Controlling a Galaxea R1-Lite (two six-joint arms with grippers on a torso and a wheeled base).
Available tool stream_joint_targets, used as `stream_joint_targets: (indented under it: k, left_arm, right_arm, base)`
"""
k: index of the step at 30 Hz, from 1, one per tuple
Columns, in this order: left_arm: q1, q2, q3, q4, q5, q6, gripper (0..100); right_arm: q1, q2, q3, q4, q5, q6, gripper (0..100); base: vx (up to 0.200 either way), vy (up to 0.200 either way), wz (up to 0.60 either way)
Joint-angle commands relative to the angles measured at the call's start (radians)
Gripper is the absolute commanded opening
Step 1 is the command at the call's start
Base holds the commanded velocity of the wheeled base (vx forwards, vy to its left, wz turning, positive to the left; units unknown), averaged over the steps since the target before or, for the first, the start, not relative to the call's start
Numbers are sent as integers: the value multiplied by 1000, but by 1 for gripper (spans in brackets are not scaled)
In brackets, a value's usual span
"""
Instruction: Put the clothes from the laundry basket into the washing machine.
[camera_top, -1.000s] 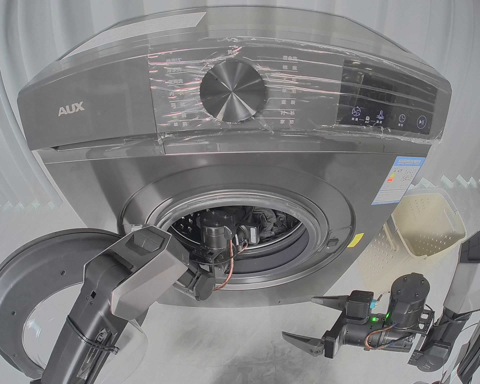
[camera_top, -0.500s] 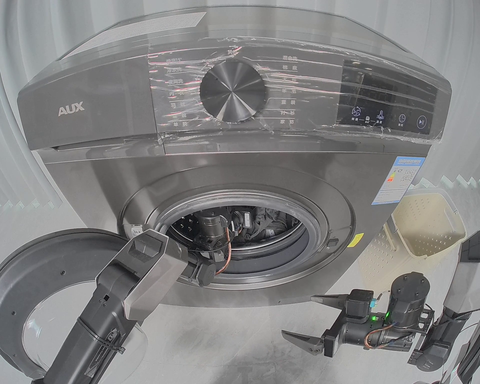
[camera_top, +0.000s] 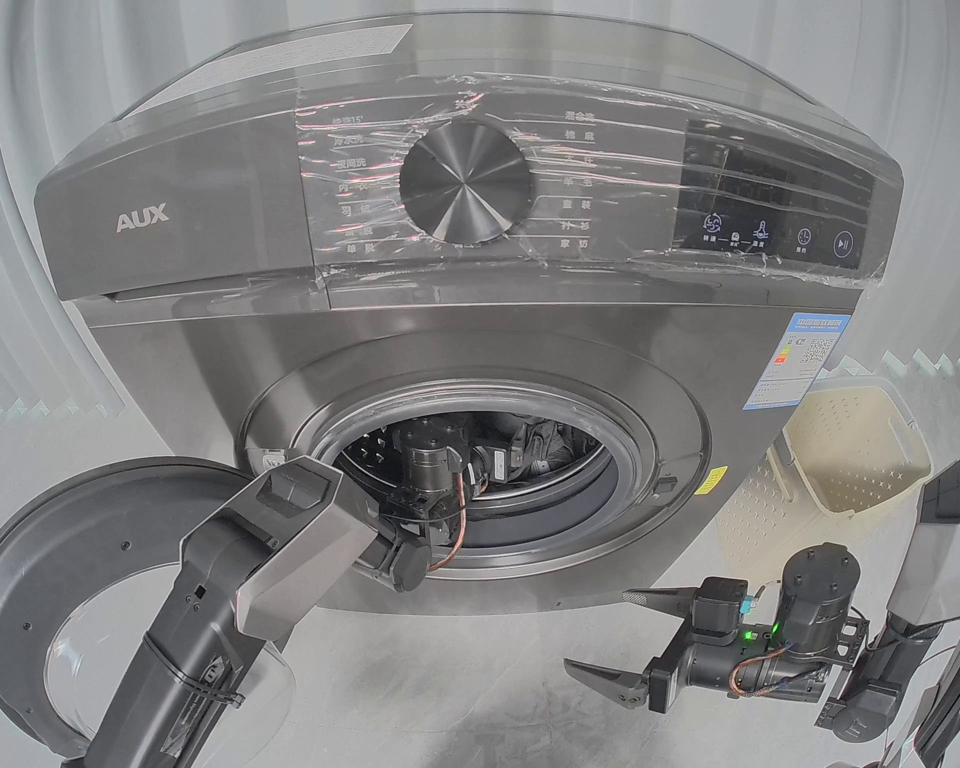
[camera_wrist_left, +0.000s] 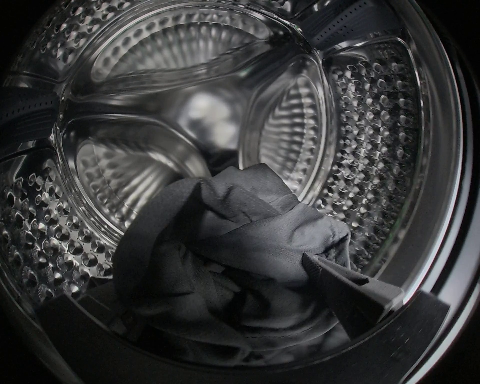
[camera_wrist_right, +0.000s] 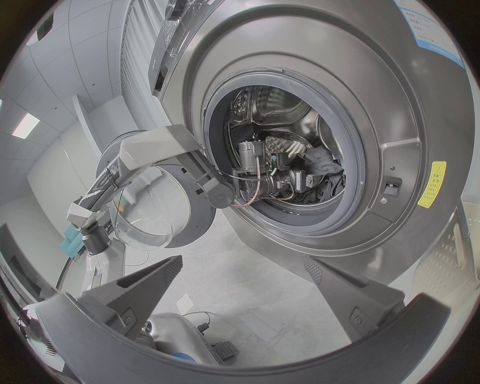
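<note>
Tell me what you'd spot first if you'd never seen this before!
The big silver washing machine with its round door swung open, and the left arm poking into its drum. Inside lies a crumpled heap of dark grey clothes. Low in front, the right gripper hangs open, near the cream laundry basket beside the machine.

Clothes (camera_wrist_left: 225, 260) inside washing machine (camera_top: 470, 330), laundry basket (camera_top: 860, 450) right.

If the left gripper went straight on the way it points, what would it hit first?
The left gripper would likely meet the dark clothes, heaped just ahead of it in the drum; how close is hard to judge.
</note>
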Motion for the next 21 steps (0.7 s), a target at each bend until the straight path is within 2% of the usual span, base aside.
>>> stream_joint_targets:
  k: [1, 2, 4, 5, 6, 8, 14, 21]
  left_arm:
    - [-55, -182, 215, -1, 0, -5, 100]
    - [-61, -229, 309, -1, -1, -5, 100]
    - [-71, -266, 395, -9, -3, -5, 100]
    - [-71, -266, 395, -9, -3, -5, 100]
    - [-85, -314, 498, -17, -10, -5, 100]
    - [-91, -351, 567, -24, -15, -5, 100]
    - [-119, -441, 731, -73, -15, -8, 100]
    - [-193, -585, 895, -107, -15, -45, 100]
  right_arm:
    - [-2, 2, -2, -1, 2, 1, 100]
    - [0, 2, 0, -1, 2, -2, 100]
    - [1, 2, -2, -1, 2, -2, 100]
    - [1, 2, -2, -1, 2, -2, 100]
    - [1, 2, -2, -1, 2, -2, 100]
    - [1, 2, 0, -1, 2, -2, 100]
    - [0, 2, 1, -1, 2, -2, 100]
    - [5, 2, 6, -1, 0, 0, 100]
  base:
    - [0, 0, 0]
    - [0, 0, 0]
    - [0, 0, 0]
    - [0, 0, 0]
    - [0, 0, 0]
    - [0, 0, 0]
    - [0, 0, 0]
    - [0, 0, 0]
